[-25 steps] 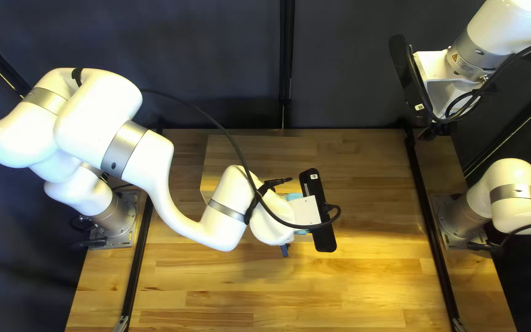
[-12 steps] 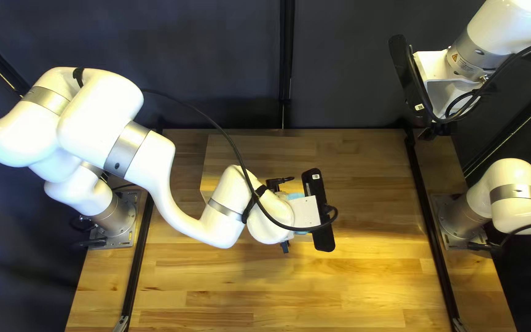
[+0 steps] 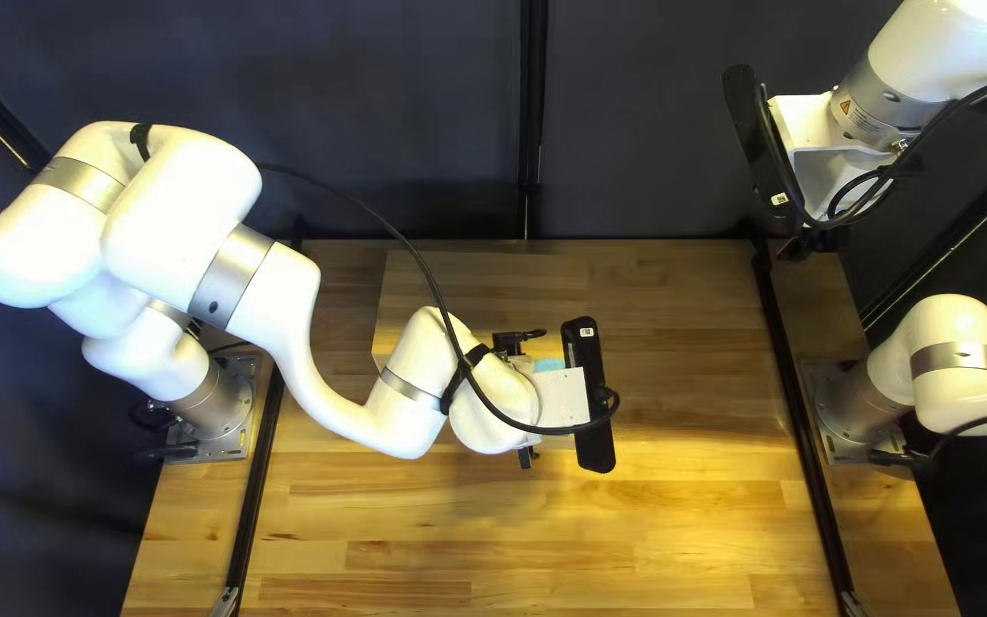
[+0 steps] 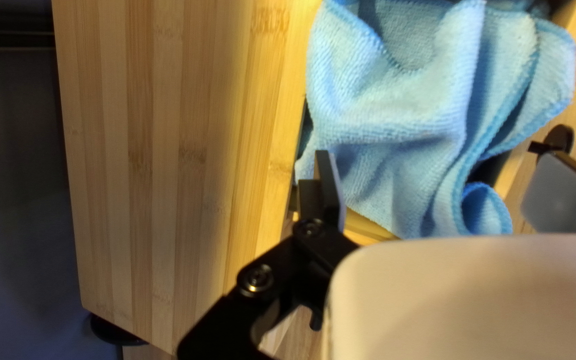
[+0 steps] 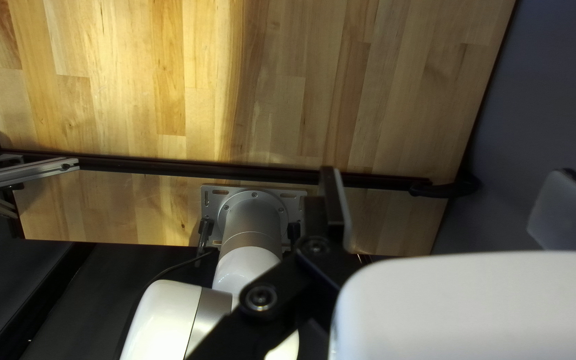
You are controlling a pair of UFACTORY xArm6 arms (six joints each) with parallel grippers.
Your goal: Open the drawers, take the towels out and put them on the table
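The blue towel (image 4: 418, 110), just ahead of the left tool (image 4: 443, 195), is not yet gripped; that and the right tool (image 5: 448, 210) are spread wide.

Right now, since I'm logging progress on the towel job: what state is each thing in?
Blue towel: crumpled, between the left jaws, not gripped.
Left gripper: jaws open, beside the wooden cabinet.
Right gripper: jaws open, empty, raised high.
Wooden cabinet: whether its drawers are open, cannot tell.
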